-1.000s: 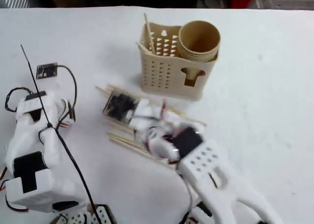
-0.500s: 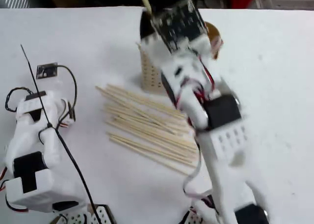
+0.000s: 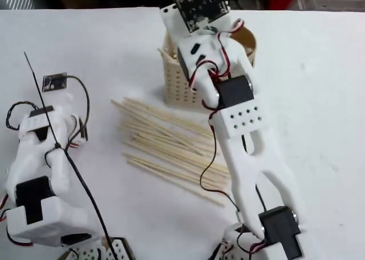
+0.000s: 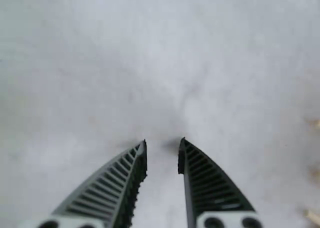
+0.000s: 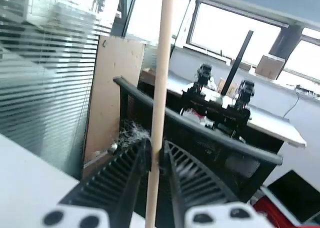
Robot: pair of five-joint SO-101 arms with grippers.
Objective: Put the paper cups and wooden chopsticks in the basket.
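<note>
A pile of wooden chopsticks (image 3: 171,149) lies on the white table in front of the cream perforated basket (image 3: 179,80). Stacked paper cups (image 3: 249,43) stand in the basket's right side, mostly hidden by the right arm (image 3: 228,94), which stretches over the basket. In the right wrist view, my right gripper (image 5: 157,148) is shut on one upright chopstick (image 5: 162,63). The left arm (image 3: 40,169) sits folded at the table's left. My left gripper (image 4: 161,144) hangs just above bare table, its jaws a little apart with nothing between them.
A small black board (image 3: 54,81) with a thin black cable (image 3: 63,151) lies by the left arm. The table's far edge (image 3: 85,9) runs just behind the basket. Bare table lies to the right of the right arm.
The right arm rose from the chopstick pile with one chopstick and swung up and away over the basket. The left arm stayed still.
</note>
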